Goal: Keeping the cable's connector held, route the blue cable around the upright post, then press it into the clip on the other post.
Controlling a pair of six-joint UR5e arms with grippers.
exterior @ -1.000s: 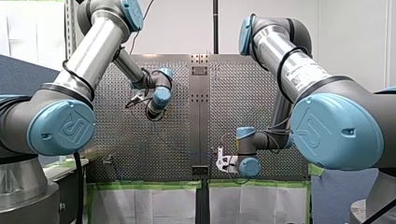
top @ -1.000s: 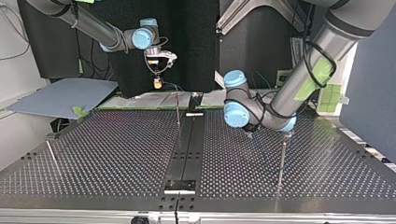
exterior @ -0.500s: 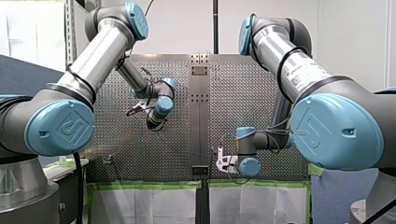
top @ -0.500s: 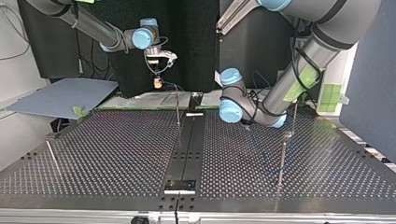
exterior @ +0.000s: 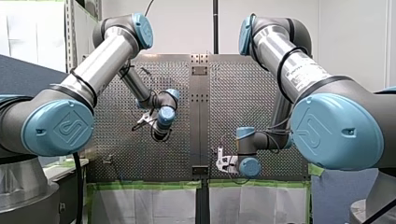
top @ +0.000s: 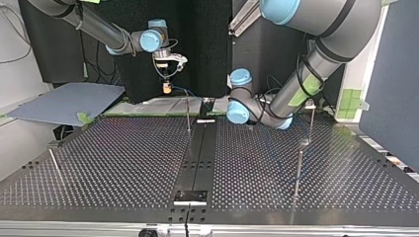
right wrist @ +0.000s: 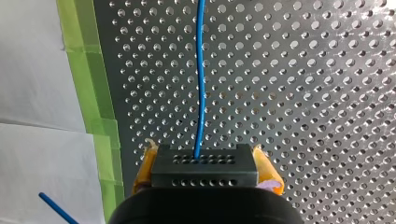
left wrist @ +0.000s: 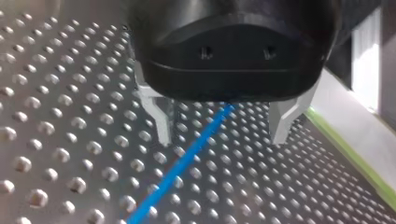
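Observation:
The blue cable [right wrist: 200, 93] leaves a black connector block [right wrist: 204, 165], and my right gripper [right wrist: 204, 169] is shut on the block between its yellow pads [right wrist: 145, 163]. That gripper [top: 167, 85] hangs above the table's far edge in the top view. My left gripper [left wrist: 222, 140] stands open just above the table, straddling the blue cable [left wrist: 187, 158], which runs between its metal fingers [left wrist: 161, 122] untouched. In the top view my left gripper [top: 253, 127] is right of the centre rail. A thin upright post [top: 188, 116] stands to the right of the connector. A second post [top: 311, 121] and a third [top: 298, 168] stand further right.
A dark rail [top: 197, 158] runs down the middle of the perforated table [top: 123, 163]. A short post [top: 55, 165] leans at the top view's left. Green tape [right wrist: 88, 84] and white sheets edge the table by my right gripper. A grey board [top: 64, 101] lies beyond the far left corner.
My left arm has swung its gripper along the table toward the centre rail and the edge where my right gripper is, staying open. My right arm and the connector have not moved.

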